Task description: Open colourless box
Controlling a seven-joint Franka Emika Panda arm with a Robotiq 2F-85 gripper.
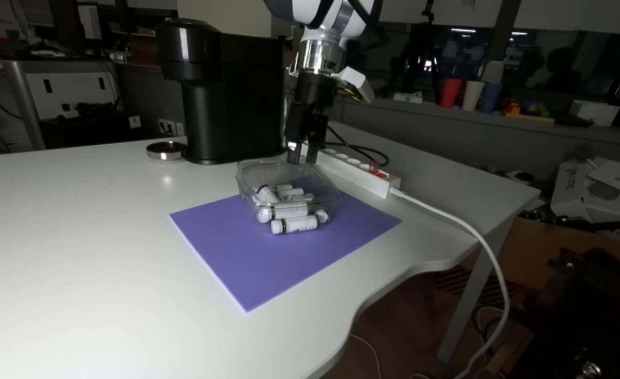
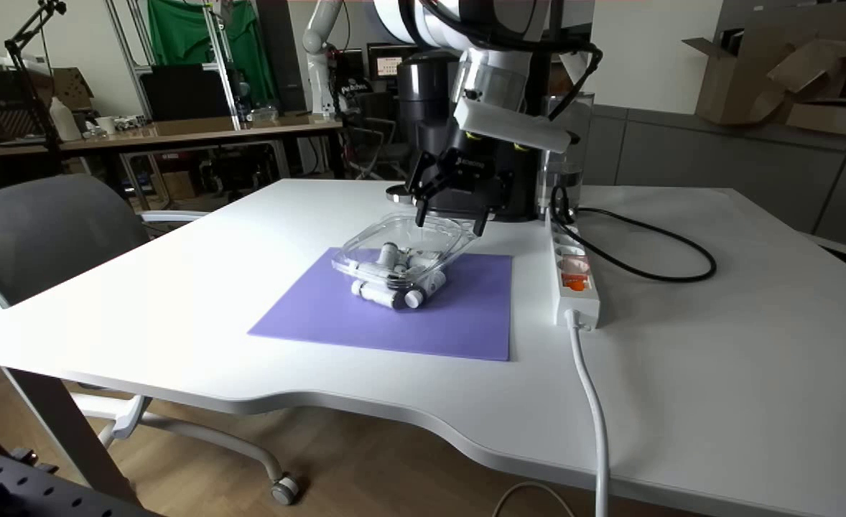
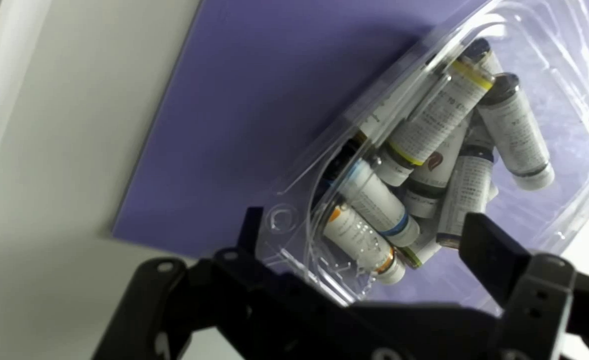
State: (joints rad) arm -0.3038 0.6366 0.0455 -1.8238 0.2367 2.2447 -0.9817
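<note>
Colourless box [image 1: 248, 180]: approach step, probably.
Gripper [image 2: 450, 222] hung, jaws apart, at box edge, contact unclear; box lay on purple mat [image 1: 257, 268] on bench [image 1: 105, 263], bottles [image 1: 297, 225] in or under it. Next move likely called for pinching that edge.

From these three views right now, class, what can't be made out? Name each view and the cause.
Colourless box: lower edge hidden behind the gripper, wrist view.
Bottles: exact count unsure, wrist view, because they overlap one another.
Bottle labels: print too small to read, both exterior views.
Robot arm: upper part cut off by the top edge, both exterior views.
White cable: onward run cut off by the bottom edge, both exterior views.
</note>
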